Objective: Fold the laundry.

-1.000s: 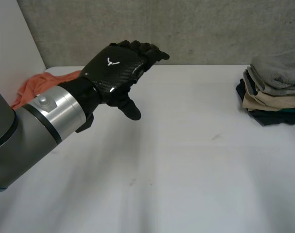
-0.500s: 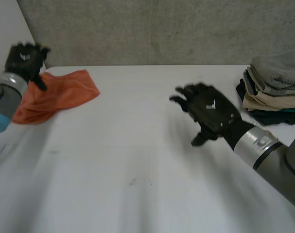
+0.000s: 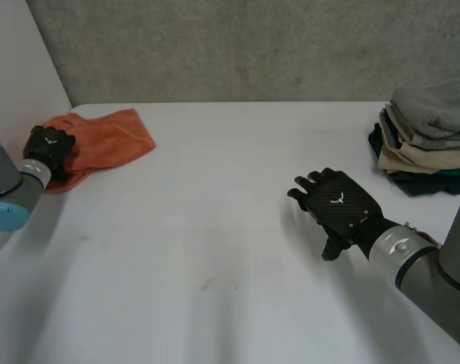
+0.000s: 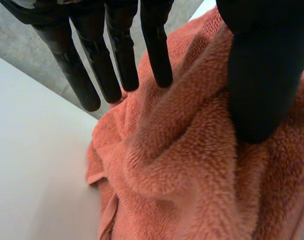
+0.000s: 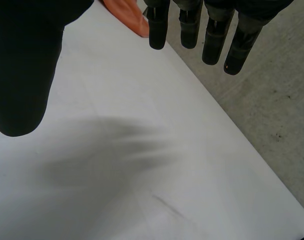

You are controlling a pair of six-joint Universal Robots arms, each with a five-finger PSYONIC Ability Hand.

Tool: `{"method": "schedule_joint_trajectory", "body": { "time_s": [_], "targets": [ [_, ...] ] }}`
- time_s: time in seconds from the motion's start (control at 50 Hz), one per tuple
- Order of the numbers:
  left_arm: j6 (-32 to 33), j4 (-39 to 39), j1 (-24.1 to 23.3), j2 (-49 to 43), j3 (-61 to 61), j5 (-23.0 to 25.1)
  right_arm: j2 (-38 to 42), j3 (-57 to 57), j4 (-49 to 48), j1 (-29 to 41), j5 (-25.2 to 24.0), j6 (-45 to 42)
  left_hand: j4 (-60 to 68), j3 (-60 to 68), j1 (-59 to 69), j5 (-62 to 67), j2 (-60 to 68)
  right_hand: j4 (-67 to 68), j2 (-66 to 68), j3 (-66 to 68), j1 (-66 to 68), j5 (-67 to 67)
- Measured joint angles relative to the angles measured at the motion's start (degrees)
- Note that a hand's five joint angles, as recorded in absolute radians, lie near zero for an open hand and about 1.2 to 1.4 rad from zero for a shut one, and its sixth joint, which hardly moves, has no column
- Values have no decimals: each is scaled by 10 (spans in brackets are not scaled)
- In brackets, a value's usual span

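Orange towel (image 3: 108, 140) sits crumpled at the far left corner of the bench (image 3: 214, 250). Left hand (image 3: 49, 148) is at its near edge, fingers (image 4: 119, 60) and thumb closing on the cloth. I'd grab a real corner, not a bunched fold, then drag it toward the middle. Right hand (image 3: 339, 208) hovers spread and empty.

The towel (image 3: 108, 136) is plain orange, the table (image 3: 214, 227) white, the wall (image 3: 252, 45) mottled grey, the left hand (image 3: 49, 148) and right hand (image 3: 337, 206) black with small white marks, and the folded stack (image 3: 427, 144) layered grey, beige, teal and dark blue.
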Motion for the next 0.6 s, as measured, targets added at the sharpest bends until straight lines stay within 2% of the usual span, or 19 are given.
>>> {"method": "schedule_joint_trajectory", "body": {
  "time_s": [0.1,0.12,0.16,0.18,0.22,0.3,0.38,0.4,0.46,0.52,0.54,0.6],
  "targets": [
    [-23,1,0,-2,1,19,1,3,0,0,0,1,109,109,110,108,114,0,0,0,0,0],
    [-28,1,0,-3,2,25,1,4,0,1,0,1,182,181,180,180,188,0,0,0,0,0],
    [-33,2,0,-4,2,30,2,4,0,1,0,1,256,255,240,254,262,0,0,0,0,0],
    [-33,2,0,-4,2,30,2,4,0,1,0,1,256,255,240,254,262,0,0,0,0,0],
    [-38,3,-1,-4,2,32,2,4,0,1,0,1,339,334,279,330,339,0,0,0,0,0],
    [-47,6,-11,12,-10,20,3,4,-1,0,1,0,352,345,279,337,351,0,0,0,0,0],
    [-73,12,-38,72,-62,0,2,0,-1,-4,4,0,353,346,279,337,351,0,0,0,0,0],
    [-100,18,-59,125,-109,-3,1,-3,-2,-8,9,1,353,347,279,337,352,0,0,0,0,0],
    [-138,26,-87,188,-170,0,1,-6,-2,-14,18,2,353,348,279,337,352,0,0,0,0,0],
    [-206,41,-141,284,-266,20,0,-12,-3,-21,37,6,354,350,279,341,353,0,0,0,0,0],
    [-245,49,-177,332,-317,36,-1,-16,-3,-24,52,9,354,350,279,341,353,0,0,0,0,0],
    [-297,62,-237,393,-386,59,-1,-19,-3,-26,71,14,354,350,279,341,353,0,0,0,0,0]
  ]
}}
